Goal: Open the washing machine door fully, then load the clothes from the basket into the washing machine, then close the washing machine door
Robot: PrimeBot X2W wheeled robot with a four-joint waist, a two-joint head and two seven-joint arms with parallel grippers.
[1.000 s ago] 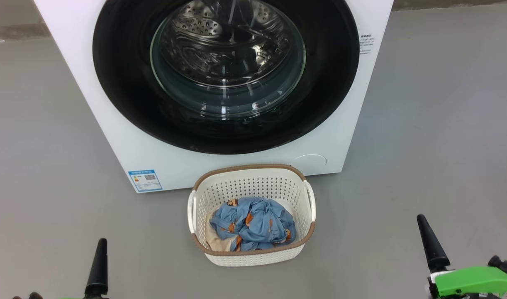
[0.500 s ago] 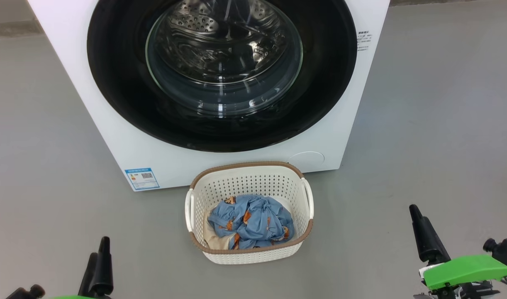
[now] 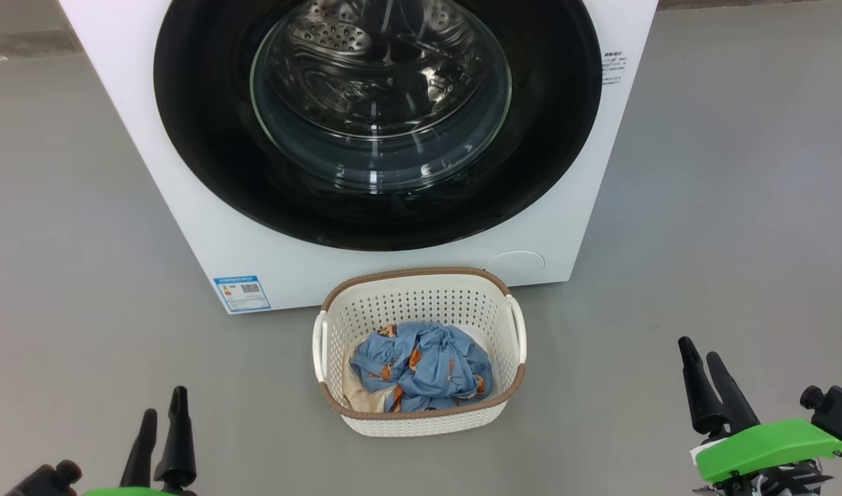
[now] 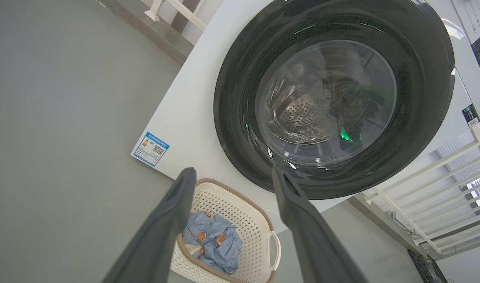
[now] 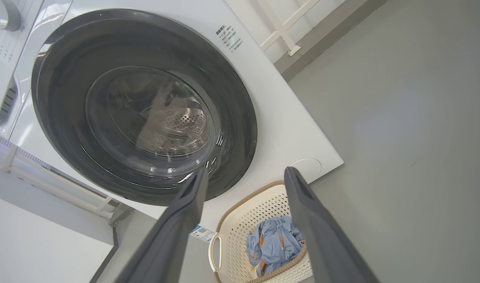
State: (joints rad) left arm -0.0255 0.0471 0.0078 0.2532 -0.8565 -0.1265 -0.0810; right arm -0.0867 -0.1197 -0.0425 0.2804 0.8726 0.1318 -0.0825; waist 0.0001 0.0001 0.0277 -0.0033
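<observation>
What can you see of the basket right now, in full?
The basket is cream-white perforated plastic, rounded rectangular, with a brown woven-look rim and two side handles. It stands upright on the grey floor just before the washing machine; whether they touch is unclear. Crumpled blue clothes with orange prints, plus a cream piece, lie inside.

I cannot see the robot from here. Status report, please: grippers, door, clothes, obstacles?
Open and empty: left gripper, right gripper. Shut: washing machine door; clothes in basket. Basket on floor directly before door, may hinder its swing.
</observation>
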